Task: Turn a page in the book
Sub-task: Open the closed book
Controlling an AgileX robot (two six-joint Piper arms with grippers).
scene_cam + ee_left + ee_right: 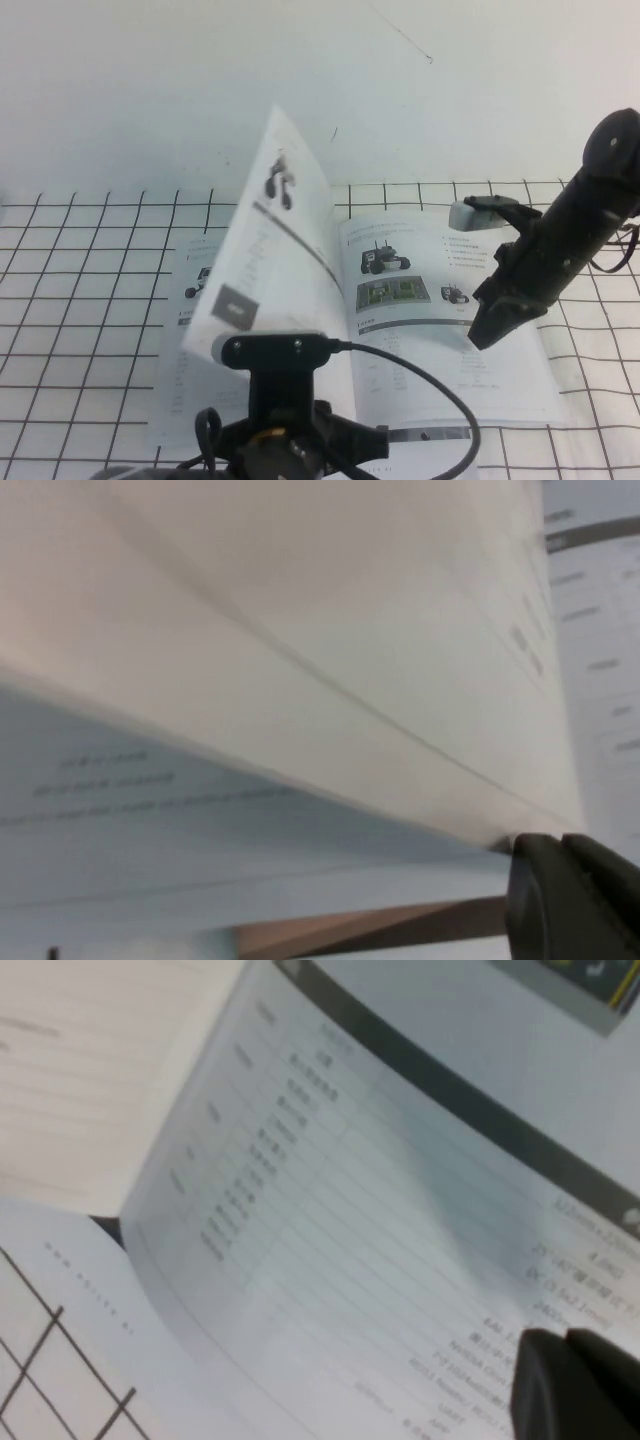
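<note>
The book lies open on the gridded table, its pages showing small rover photos and tables. The page stands lifted near the spine, curling toward the left, with a dark rover at its top and a dark square lower down. My left gripper is at the near side, hidden in the high view behind its wrist camera. Its fingers are shut on the page's edge. My right gripper is shut, its tip just over the book's right-hand page, also seen in its own view.
The table cover is white with a black grid, with a plain white backdrop behind. A white sheet with a dark band across it sticks out from under the book's edge. The left arm's cable arcs over the right page.
</note>
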